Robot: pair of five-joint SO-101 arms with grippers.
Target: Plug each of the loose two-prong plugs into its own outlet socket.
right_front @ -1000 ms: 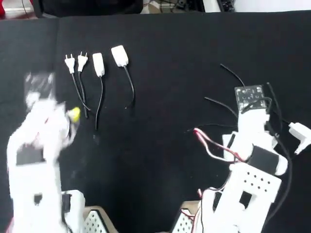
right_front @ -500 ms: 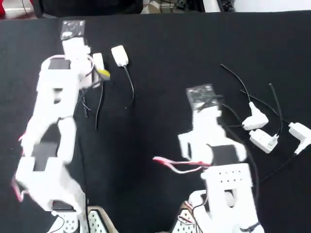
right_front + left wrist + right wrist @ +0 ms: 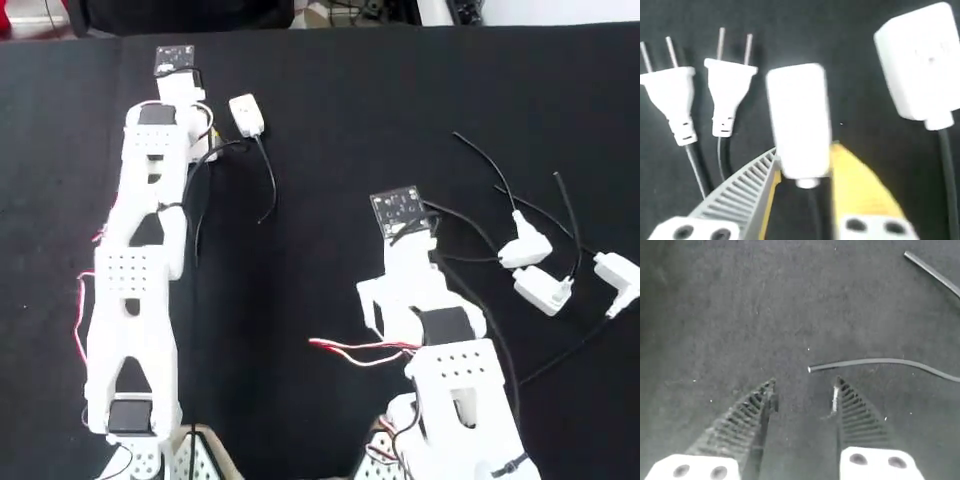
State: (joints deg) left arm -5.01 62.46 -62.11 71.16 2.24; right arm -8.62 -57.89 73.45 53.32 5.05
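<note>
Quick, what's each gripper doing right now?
Left gripper: around the white socket at its cord end; cannot tell if it's gripping.
Right gripper: open, holding nothing.

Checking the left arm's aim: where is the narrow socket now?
Left wrist view: the narrow socket lies between the fingers of the left gripper, flanked by a plug and the wide socket.

This looked like a robotics lab bench. A counter (image 3: 340, 110) under black cloth carried the white plastic left arm (image 3: 135, 290) and right arm (image 3: 455, 375), with bare red wires (image 3: 345, 346) and an uncovered circuit board (image 3: 400, 208). Loose plugs (image 3: 524, 247) on short cords lay on the counter. Beyond the counter's far edge sat dark gear and cables (image 3: 345, 10), too small to identify.
</note>
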